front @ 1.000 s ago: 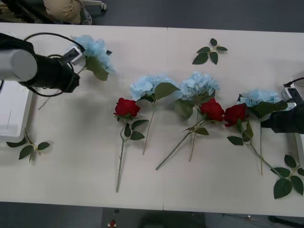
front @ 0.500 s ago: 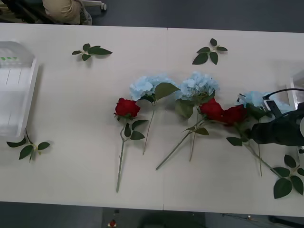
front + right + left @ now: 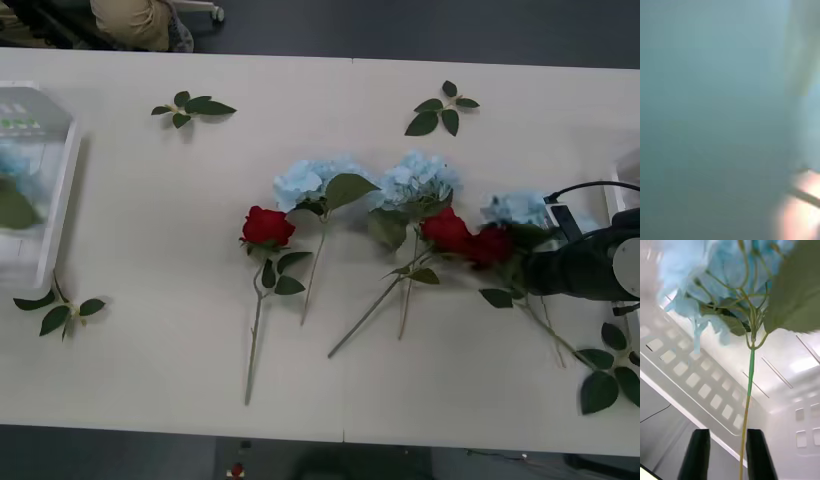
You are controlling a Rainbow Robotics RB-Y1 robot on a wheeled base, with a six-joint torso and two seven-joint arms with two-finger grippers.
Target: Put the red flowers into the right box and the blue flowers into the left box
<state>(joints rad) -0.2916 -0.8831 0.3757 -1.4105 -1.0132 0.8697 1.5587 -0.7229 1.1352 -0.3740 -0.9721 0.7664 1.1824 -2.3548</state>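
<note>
Two risks stand out: the left gripper (image 3: 724, 453), black fingers spread around a blue flower's (image 3: 715, 281) stem over the left box (image 3: 60, 200), may snag it, while the right gripper (image 3: 540, 275), grip unreadable, crowds the red flowers (image 3: 470, 240) beside blue heads.

No text, label, brand or number can be read anywhere. The left box (image 3: 62, 190), at the table's far left, bears small green marks on its far end, too small and blurred to make out.
</note>
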